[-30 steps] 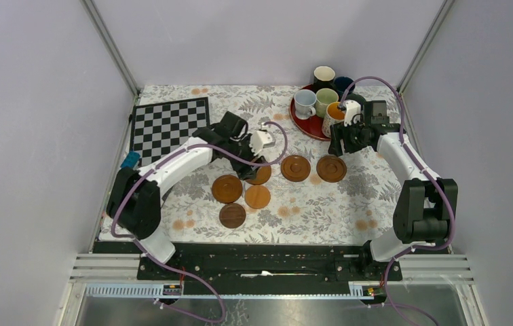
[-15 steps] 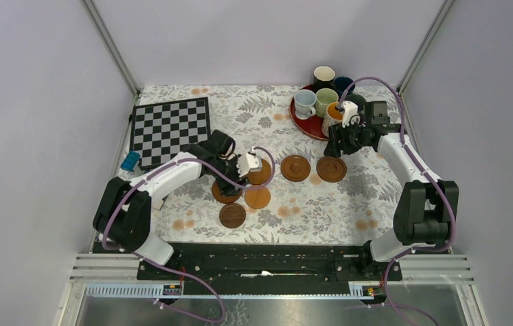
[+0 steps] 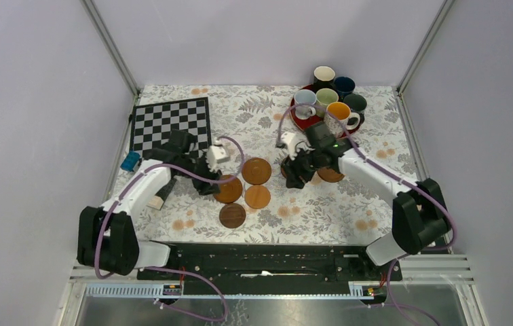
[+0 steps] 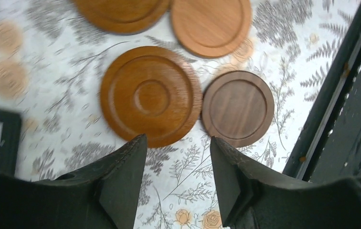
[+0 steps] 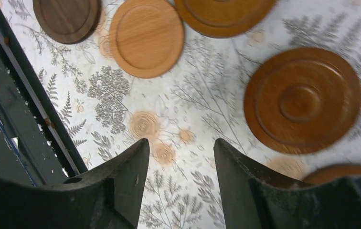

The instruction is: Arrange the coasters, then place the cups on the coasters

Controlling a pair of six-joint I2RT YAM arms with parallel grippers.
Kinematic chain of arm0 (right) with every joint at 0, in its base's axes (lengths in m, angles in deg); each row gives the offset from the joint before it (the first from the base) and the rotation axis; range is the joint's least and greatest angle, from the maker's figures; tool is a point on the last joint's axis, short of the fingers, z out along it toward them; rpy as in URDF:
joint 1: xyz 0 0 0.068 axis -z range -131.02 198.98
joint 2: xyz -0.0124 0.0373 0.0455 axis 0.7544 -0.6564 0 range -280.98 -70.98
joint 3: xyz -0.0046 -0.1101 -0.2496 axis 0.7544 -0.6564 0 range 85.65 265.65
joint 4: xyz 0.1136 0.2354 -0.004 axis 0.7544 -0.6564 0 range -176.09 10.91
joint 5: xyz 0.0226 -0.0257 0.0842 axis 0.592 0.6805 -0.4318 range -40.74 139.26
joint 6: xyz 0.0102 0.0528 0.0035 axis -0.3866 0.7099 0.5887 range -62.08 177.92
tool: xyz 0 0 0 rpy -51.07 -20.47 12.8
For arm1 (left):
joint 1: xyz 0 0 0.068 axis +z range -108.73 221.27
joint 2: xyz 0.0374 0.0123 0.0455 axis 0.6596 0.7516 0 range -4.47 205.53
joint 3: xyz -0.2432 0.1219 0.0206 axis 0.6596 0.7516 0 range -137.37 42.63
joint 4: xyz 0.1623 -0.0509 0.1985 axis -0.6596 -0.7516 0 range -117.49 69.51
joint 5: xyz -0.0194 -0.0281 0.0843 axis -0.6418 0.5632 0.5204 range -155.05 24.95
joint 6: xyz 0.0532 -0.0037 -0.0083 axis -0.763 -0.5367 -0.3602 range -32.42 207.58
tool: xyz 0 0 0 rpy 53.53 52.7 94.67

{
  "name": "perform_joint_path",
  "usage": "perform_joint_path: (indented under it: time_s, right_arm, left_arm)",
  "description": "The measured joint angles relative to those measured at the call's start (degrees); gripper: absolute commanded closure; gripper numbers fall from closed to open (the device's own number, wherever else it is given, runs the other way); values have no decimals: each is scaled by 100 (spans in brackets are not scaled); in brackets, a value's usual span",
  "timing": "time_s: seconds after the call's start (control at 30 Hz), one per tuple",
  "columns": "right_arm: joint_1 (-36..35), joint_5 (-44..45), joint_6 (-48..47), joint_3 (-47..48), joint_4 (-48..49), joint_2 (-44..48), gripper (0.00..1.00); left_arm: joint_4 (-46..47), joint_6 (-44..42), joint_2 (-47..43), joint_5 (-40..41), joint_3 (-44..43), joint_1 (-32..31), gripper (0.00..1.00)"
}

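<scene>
Flat round wooden coasters (image 4: 151, 95) look light, stiff and thin; I'd pinch one across its rim. The left gripper (image 4: 177, 140) and right gripper (image 5: 180, 141) hover, jaws apart, holding nothing.

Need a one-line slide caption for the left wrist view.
Open left gripper hovers by a brown coaster beside a darker coaster.
</scene>
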Motion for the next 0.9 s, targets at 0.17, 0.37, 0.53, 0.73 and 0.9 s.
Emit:
perform_joint_path:
  time_s: [0.17, 0.37, 0.53, 0.73, 0.9]
  right_arm:
    - [-879, 330, -48, 81, 155, -507, 42]
    - [-2020, 914, -286, 538, 195, -1320, 46]
    - [-2516, 1314, -393, 1137, 245, -1886, 46]
    - [-2667, 1790, -470, 1513, 302, -2310, 45]
    - [-2684, 2074, -522, 1567, 247, -2570, 46]
  left_arm:
    - [149, 557, -348, -549, -9, 1143, 44]
    - [328, 1139, -396, -804, -42, 1906, 43]
    - [632, 1631, -398, -811, -42, 2111, 42]
    - [975, 2164, -396, -811, -87, 2446, 41]
    - [1165, 2409, -396, -852, -197, 2522, 41]
